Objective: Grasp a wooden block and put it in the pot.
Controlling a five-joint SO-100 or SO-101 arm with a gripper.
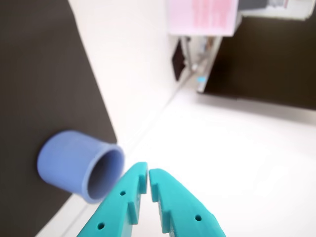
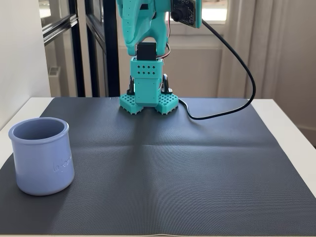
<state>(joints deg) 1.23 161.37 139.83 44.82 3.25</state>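
Observation:
The pot is a periwinkle-blue cup standing upright near the front left corner of the dark mat. In the wrist view the pot shows at lower left, its mouth turned toward the camera, and I can see into it. My teal gripper points out above the white surface to the right of the pot, well clear of it. Its jaws are together, with only a thin slit and nothing showing between them. In the fixed view the arm's base and lower links show; the gripper is near the top of the frame. The wooden block is out of view.
A black cable loops from the arm's camera down onto the mat's far right. The white table borders the mat. A white wall stands at left, with windows behind the arm.

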